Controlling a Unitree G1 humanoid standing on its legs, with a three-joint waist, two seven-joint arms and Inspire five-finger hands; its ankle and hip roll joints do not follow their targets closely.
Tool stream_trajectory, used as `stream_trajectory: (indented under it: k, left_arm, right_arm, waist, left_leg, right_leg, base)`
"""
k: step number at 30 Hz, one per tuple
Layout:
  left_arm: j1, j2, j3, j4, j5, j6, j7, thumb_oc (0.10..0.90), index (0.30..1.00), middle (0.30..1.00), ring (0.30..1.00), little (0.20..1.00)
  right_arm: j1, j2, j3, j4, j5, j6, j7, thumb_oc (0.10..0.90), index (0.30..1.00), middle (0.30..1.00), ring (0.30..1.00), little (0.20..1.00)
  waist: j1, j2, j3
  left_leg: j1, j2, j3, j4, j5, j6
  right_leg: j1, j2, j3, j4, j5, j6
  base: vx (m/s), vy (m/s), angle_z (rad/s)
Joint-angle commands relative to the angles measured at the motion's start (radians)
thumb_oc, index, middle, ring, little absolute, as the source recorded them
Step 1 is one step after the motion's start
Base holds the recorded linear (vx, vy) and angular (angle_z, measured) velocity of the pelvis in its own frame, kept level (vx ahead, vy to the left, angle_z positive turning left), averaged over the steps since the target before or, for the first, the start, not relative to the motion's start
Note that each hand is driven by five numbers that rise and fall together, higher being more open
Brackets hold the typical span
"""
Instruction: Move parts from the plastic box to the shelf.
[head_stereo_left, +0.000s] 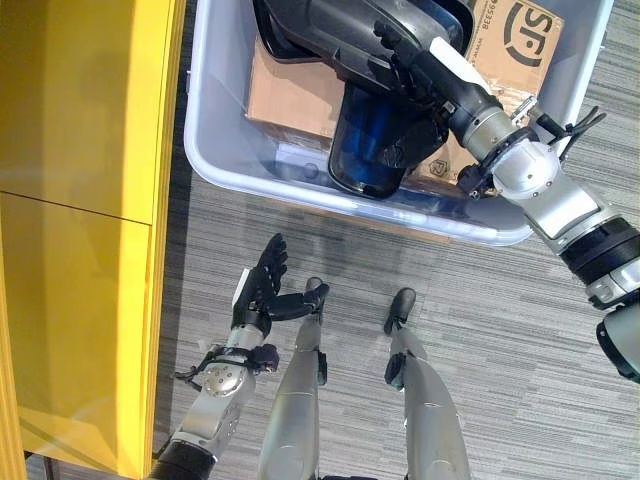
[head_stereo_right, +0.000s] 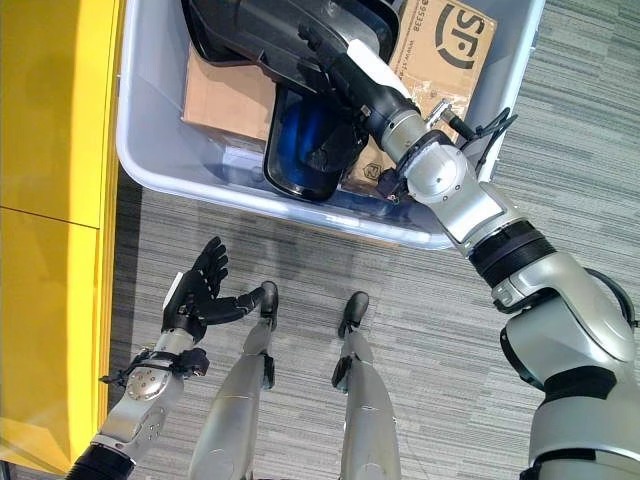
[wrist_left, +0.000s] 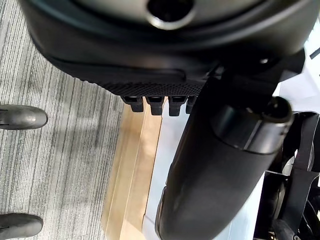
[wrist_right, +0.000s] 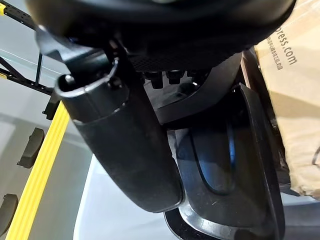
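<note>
I see cardboard boxes (head_stereo_left: 300, 95) crowding the plastic box (head_stereo_left: 215, 150) around the black part (head_stereo_left: 340, 40), with the yellow shelf (head_stereo_left: 80, 200) close beside it. My right hand (head_stereo_left: 400, 55) lies on the part; its fingers are open, not gripping. My left hand (head_stereo_left: 262, 285) hangs outside, fingers straight and spread.

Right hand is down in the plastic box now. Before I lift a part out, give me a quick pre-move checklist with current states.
1. Right hand is over the black part in the plastic box: ok.
2. Firm grasp on that part: not yet, fingers are open.
3. Left hand free to assist, open above the carpet: ok.
4. Blue-tinted part leans under the black one and may shift: not ok.
5. Cardboard boxes sit beneath the parts: ok.
6. Yellow shelf at the robot's left: ok.
</note>
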Motion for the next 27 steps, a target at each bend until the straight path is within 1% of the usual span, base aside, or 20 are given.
stream_trajectory:
  k: [1,6,10,13,16,20,22,23,24,25,26,27]
  left_arm:
    - [0.018,0.054,0.023,-0.116,-0.034,-0.065,0.01,0.9,1.0,1.0,1.0,1.0]
    - [0.037,0.065,0.029,-0.12,-0.03,-0.063,0.004,0.9,1.0,1.0,1.0,1.0]
    - [0.058,0.082,0.036,-0.13,-0.023,-0.06,-0.008,0.9,1.0,1.0,1.0,1.0]
    - [0.075,0.095,0.042,-0.13,-0.016,-0.057,-0.016,0.9,1.0,1.0,1.0,1.0]
    - [0.093,0.107,0.053,-0.132,-0.013,-0.054,-0.022,0.9,1.0,1.0,1.0,1.0]
    - [0.11,0.12,0.071,-0.138,-0.009,-0.053,-0.031,0.9,1.0,1.0,1.0,1.0]
    - [0.118,0.123,0.075,-0.138,-0.005,-0.054,-0.033,0.9,1.0,1.0,1.0,1.0]
    - [0.124,0.13,0.08,-0.14,-0.004,-0.053,-0.037,0.9,1.0,1.0,1.0,1.0]
    - [0.126,0.13,0.083,-0.139,-0.002,-0.052,-0.038,0.9,1.0,1.0,1.0,1.0]
    - [0.127,0.134,0.089,-0.14,0.001,-0.052,-0.037,0.9,1.0,1.0,1.0,1.0]
    - [0.126,0.131,0.089,-0.14,0.001,-0.052,-0.037,0.9,1.0,1.0,1.0,1.0]
    - [0.129,0.137,0.09,-0.14,0.004,-0.053,-0.039,0.9,1.0,1.0,1.0,1.0]
  right_arm:
    - [-0.141,-0.095,0.023,-0.114,0.019,-0.084,-0.033,0.9,1.0,1.0,1.0,1.0]
    - [-0.203,-0.215,0.073,-0.235,0.02,-0.108,-0.026,0.9,1.0,1.0,1.0,1.0]
    - [-0.267,-0.319,0.145,-0.329,0.01,-0.131,-0.018,0.9,1.0,1.0,1.0,1.0]
    - [-0.341,-0.394,0.225,-0.392,-0.01,-0.146,-0.013,0.9,1.0,1.0,1.0,1.0]
    - [-0.419,-0.451,0.311,-0.443,-0.034,-0.157,-0.006,0.9,1.0,1.0,1.0,1.0]
    - [-0.502,-0.496,0.406,-0.493,-0.057,-0.166,0.007,0.9,1.0,1.0,1.0,1.0]
    - [-0.522,-0.507,0.436,-0.501,-0.071,-0.169,0.007,0.9,1.0,1.0,1.0,1.0]
    - [-0.555,-0.516,0.479,-0.503,-0.102,-0.168,0.007,0.9,1.0,1.0,1.0,1.0]
    - [-0.584,-0.52,0.512,-0.503,-0.118,-0.17,0.008,0.9,1.0,1.0,1.0,1.0]
    - [-0.634,-0.523,0.572,-0.5,-0.154,-0.168,0.007,0.9,1.0,1.0,1.0,1.0]
    - [-0.642,-0.522,0.58,-0.499,-0.153,-0.168,0.006,0.9,1.0,1.0,1.0,1.0]
    - [-0.652,-0.528,0.593,-0.499,-0.171,-0.169,0.006,0.9,1.0,1.0,1.0,1.0]
  waist:
    - [0.016,-0.061,0.012]
    - [0.003,-0.08,0.006]
    - [-0.009,-0.097,-0.003]
    - [-0.015,-0.113,-0.013]
    - [-0.021,-0.125,-0.023]
    - [-0.024,-0.14,-0.034]
    - [-0.024,-0.146,-0.037]
    - [-0.022,-0.154,-0.039]
    - [-0.023,-0.155,-0.04]
    - [-0.023,-0.163,-0.042]
    - [-0.024,-0.16,-0.042]
    - [-0.024,-0.166,-0.043]
  left_leg:
    - [0.092,0.061,-0.002,0.084,-0.115,-0.07]
    - [0.101,0.064,0.003,0.085,-0.118,-0.073]
    - [0.114,0.07,0.006,0.083,-0.117,-0.077]
    - [0.126,0.072,0.005,0.077,-0.117,-0.079]
    - [0.13,0.076,0.003,0.076,-0.117,-0.082]
    - [0.138,0.08,0.001,0.073,-0.116,-0.084]
    - [0.141,0.08,0.0,0.069,-0.115,-0.085]
    - [0.142,0.08,0.0,0.068,-0.114,-0.086]
    - [0.142,0.081,-0.001,0.067,-0.114,-0.087]
    - [0.142,0.082,-0.003,0.066,-0.113,-0.088]
    - [0.142,0.082,-0.003,0.066,-0.113,-0.088]
    - [0.141,0.083,-0.004,0.066,-0.113,-0.088]
  right_leg:
    - [0.124,-0.039,-0.006,-0.002,-0.068,0.089]
    - [0.134,-0.035,-0.005,-0.006,-0.066,0.091]
    - [0.145,-0.03,-0.005,-0.011,-0.065,0.093]
    - [0.156,-0.026,-0.008,-0.013,-0.065,0.094]
    - [0.163,-0.024,-0.011,-0.014,-0.067,0.095]
    - [0.175,-0.021,-0.014,-0.017,-0.067,0.096]
    - [0.18,-0.02,-0.016,-0.019,-0.068,0.096]
    - [0.182,-0.019,-0.018,-0.02,-0.068,0.096]
    - [0.183,-0.019,-0.019,-0.021,-0.068,0.097]
    - [0.183,-0.017,-0.02,-0.022,-0.068,0.096]
    - [0.183,-0.016,-0.02,-0.022,-0.068,0.096]
    - [0.184,-0.016,-0.022,-0.023,-0.069,0.095]
  base:
    - [0.0,0.0,0.0]
    - [0.0,0.0,0.0]
    - [0.0,0.0,0.0]
    - [0.0,0.0,0.0]
    - [0.0,-0.006,0.01]
    - [0.0,-0.005,0.01]
    - [0.0,-0.008,0.02]
    - [0.0,0.0,0.0]
    - [0.01,-0.024,0.06]
    - [0.0,-0.014,0.07]
    - [0.0,-0.017,0.08]
    - [0.0,-0.011,0.07]
